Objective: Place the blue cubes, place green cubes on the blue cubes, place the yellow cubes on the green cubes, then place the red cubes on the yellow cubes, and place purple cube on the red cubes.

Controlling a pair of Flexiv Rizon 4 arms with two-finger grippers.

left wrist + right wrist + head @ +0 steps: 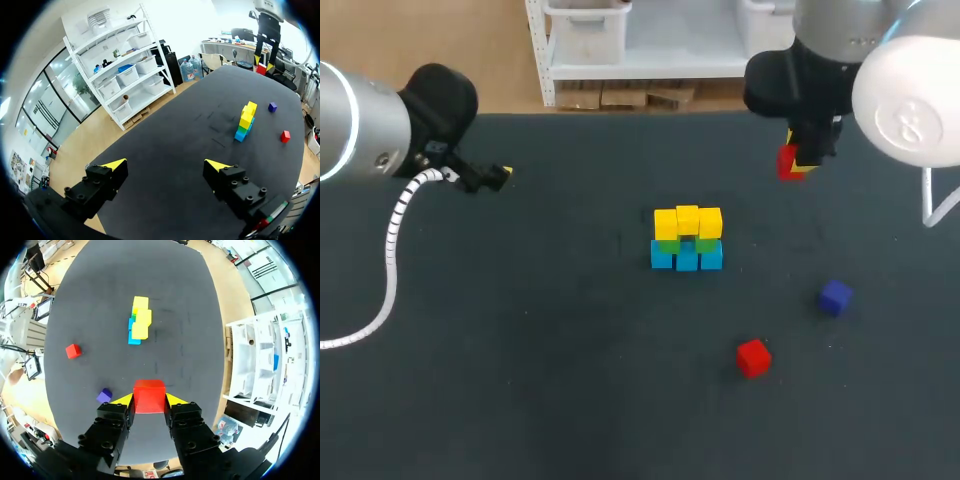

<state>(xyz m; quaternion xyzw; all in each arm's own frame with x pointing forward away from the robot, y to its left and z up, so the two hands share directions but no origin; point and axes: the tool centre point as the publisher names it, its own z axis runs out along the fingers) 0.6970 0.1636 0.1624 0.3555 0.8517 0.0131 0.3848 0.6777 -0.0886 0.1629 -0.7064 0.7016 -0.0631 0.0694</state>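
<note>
Red cube (149,392) pinched between both yellow tips of right tool (149,400), aloft over far right of surface (520,380). Ahead of that tool, toward the middle: stack (687,240), blue row under green under yellow top row (688,221), long axis straight ahead from the tool in wrist view, crosswise to the finger line; likely the next drop spot, right arm plainly nearer. Left tool (165,165) spread, empty, well off at left edge; second red cube (753,357) and purple cube (836,297) loose on surface right of stack.
</note>
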